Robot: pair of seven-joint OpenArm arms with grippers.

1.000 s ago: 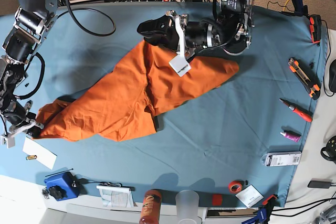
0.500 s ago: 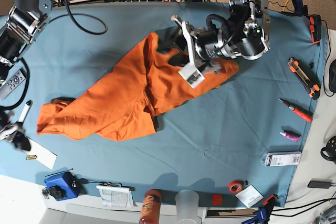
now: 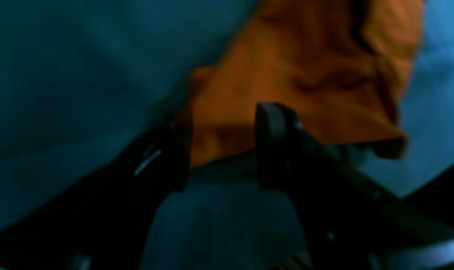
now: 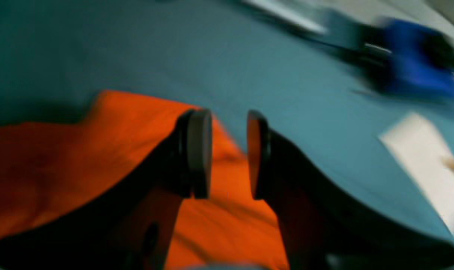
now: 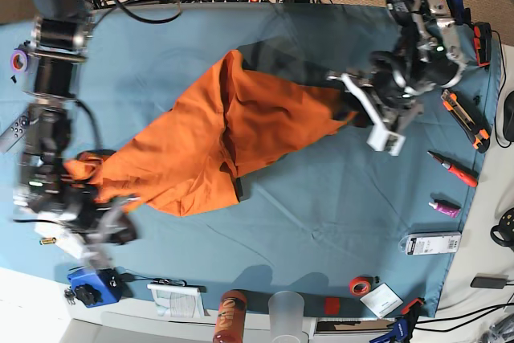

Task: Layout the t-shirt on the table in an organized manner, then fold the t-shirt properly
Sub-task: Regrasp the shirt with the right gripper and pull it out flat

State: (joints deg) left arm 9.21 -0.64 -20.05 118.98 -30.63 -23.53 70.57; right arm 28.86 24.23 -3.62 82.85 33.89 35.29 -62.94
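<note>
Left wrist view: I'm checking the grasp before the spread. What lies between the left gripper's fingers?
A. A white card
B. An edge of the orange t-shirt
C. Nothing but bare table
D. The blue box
B: orange t-shirt cloth sits between the left gripper fingers, above the teal table.
</note>
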